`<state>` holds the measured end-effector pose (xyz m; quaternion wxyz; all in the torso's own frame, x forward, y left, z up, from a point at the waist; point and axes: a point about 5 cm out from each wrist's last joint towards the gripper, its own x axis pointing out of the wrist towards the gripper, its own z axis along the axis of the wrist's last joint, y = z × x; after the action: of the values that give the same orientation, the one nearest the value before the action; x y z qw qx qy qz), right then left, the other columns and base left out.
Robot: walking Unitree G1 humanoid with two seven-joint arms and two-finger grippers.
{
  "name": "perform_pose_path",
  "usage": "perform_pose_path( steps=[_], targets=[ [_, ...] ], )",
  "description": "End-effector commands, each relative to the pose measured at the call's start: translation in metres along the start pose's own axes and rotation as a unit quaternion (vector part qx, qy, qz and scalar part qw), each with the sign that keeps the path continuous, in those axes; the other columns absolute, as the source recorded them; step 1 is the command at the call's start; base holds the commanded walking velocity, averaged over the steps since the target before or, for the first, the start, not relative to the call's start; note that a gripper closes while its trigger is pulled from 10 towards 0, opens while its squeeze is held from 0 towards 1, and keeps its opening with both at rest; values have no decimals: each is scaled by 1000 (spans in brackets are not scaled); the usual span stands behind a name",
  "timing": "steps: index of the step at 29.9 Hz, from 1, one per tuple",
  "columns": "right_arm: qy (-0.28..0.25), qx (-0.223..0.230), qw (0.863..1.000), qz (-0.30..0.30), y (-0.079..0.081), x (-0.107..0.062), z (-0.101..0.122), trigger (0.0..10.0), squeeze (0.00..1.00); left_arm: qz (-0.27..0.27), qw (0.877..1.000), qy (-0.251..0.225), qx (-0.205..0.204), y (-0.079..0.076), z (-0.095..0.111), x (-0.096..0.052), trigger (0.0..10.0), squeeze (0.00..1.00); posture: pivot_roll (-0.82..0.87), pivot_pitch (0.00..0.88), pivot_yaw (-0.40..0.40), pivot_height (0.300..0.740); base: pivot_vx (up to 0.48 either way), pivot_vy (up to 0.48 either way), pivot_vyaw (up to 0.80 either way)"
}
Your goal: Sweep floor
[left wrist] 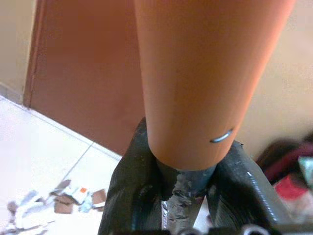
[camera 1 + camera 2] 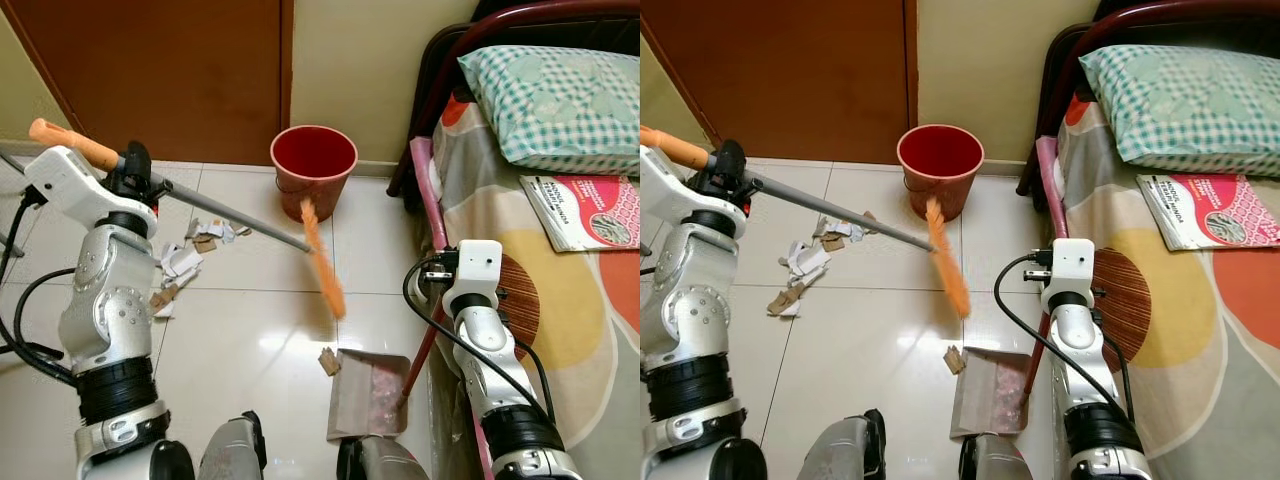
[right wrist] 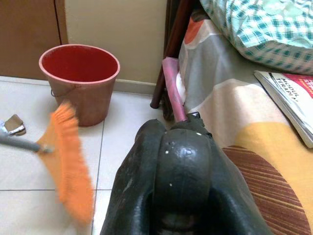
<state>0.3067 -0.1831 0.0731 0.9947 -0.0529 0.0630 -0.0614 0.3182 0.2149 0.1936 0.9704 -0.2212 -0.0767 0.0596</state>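
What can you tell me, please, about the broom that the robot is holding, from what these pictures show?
The broom has a thin grey shaft, an orange grip at its upper end and a narrow head of orange bristles, blurred as if moving. The left gripper is shut on it where the orange grip meets the shaft. The shaft slants down across the white tiled floor toward the red bucket. The head hangs in front of the bucket, between the paper scraps and the dustpan. Whether the bristles touch the tiles I cannot tell.
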Motion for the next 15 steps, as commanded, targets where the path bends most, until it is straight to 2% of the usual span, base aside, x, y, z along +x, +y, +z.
perform_pose_path(
  steps=[1,2,5,11,14,15],
  targets=[
    [8,-12,1000,2,-3,-1,-2,10000,0,-30,998,14,52,-1,-8,-6,10000,0,26,122,-55,740,0,0,0],
    [8,-14,1000,1,-3,-1,-1,10000,0,-53,992,37,112,3,-20,-14,10000,0,26,122,-55,740,0,0,0],
    [6,-15,1000,0,-3,-1,0,10000,0,-79,980,71,166,12,-37,-28,10000,0,26,128,-58,740,0,0,0],
    [7,-16,1000,1,-2,0,1,10000,0,-99,966,106,214,22,-59,-41,10000,0,28,135,-64,740,0,0,0],
    [5,-16,1000,2,-1,1,2,10000,0,-119,958,116,232,18,-70,-45,10000,0,28,135,-64,740,0,0,0],
    [4,-16,1000,2,0,2,3,10000,0,-139,953,125,239,11,-78,-47,10000,0,28,135,-64,740,0,0,0]
  ],
)
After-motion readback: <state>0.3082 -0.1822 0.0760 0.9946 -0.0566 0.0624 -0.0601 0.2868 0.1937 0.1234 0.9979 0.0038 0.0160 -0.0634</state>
